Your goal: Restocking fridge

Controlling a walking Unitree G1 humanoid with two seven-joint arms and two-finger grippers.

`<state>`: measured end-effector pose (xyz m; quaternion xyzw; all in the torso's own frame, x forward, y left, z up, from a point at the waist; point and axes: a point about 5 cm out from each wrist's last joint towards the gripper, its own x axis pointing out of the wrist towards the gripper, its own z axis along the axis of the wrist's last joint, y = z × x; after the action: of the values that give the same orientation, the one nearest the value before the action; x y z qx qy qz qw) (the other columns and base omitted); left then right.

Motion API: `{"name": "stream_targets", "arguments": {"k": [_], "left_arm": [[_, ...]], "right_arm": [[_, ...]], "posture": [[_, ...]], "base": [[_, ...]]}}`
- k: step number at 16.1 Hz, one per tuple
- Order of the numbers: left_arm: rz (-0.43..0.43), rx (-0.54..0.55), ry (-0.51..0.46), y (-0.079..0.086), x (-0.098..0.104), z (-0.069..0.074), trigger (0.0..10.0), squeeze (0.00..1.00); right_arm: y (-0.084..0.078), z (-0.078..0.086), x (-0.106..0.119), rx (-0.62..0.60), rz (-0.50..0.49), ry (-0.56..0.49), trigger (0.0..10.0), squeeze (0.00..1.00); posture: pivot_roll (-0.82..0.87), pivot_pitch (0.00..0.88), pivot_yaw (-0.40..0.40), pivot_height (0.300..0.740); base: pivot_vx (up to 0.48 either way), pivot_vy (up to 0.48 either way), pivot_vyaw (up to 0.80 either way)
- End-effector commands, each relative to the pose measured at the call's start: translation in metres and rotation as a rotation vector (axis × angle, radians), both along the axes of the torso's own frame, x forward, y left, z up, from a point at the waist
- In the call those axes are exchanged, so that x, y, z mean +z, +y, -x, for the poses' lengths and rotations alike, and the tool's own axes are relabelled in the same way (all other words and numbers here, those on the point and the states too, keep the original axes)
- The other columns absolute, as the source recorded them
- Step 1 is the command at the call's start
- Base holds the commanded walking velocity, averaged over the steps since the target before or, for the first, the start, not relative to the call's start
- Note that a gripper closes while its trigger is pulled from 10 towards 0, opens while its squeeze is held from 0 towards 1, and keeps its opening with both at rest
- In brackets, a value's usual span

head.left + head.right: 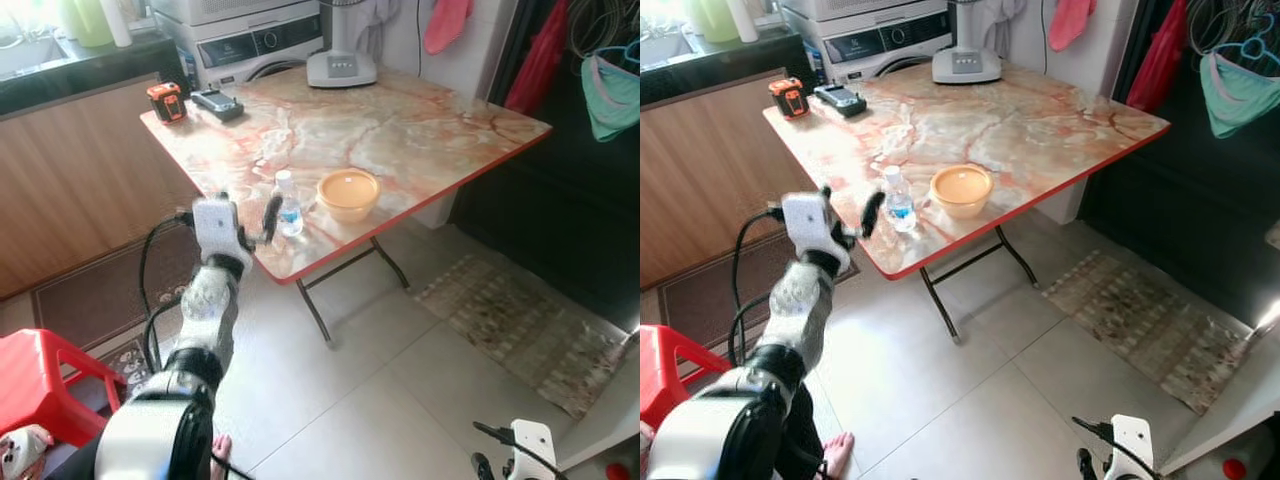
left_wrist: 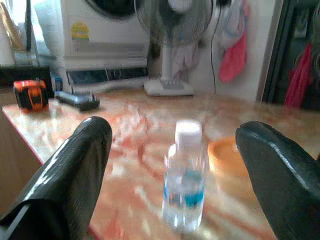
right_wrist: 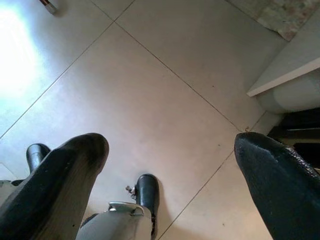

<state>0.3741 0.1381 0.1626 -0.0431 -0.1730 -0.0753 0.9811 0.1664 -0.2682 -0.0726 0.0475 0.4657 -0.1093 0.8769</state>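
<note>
Left gripper (image 1: pixel 253 222): spread wide, empty, at nine o'clock of the water bottle (image 1: pixel 287 205). Bottle stood upright near the table (image 1: pixel 440 130) front edge, bowl (image 1: pixel 347 193) at its three o'clock. Best approach: level, centred on the bottle, avoiding toppling it. Right gripper (image 3: pixel 170 175): parted, idle over bare floor.
</note>
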Motion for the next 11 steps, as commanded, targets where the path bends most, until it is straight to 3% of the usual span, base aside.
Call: {"name": "stream_targets", "arguments": {"k": [1,7,11], "left_arm": [[0.004,-0.011,-0.036,-0.001,0.012,-0.003,10.0,0.00],[0.005,-0.030,-0.066,-0.003,0.027,-0.007,10.0,0.00],[0.012,-0.040,-0.076,-0.008,0.029,-0.007,10.0,0.00]], "right_arm": [[0.001,-0.002,0.000,-0.012,-0.003,-0.013,10.0,0.00],[0.001,-0.002,0.000,-0.014,-0.005,-0.016,10.0,0.00],[0.001,-0.002,0.001,-0.012,-0.004,-0.014,10.0,0.00]], "posture": [[-0.11,0.001,0.076,0.740],[-0.11,0.008,0.077,0.740],[-0.11,0.009,0.076,0.740]], "base": [[0.000,0.000,0.00],[0.000,0.000,0.00],[0.251,0.000,0.00]]}}
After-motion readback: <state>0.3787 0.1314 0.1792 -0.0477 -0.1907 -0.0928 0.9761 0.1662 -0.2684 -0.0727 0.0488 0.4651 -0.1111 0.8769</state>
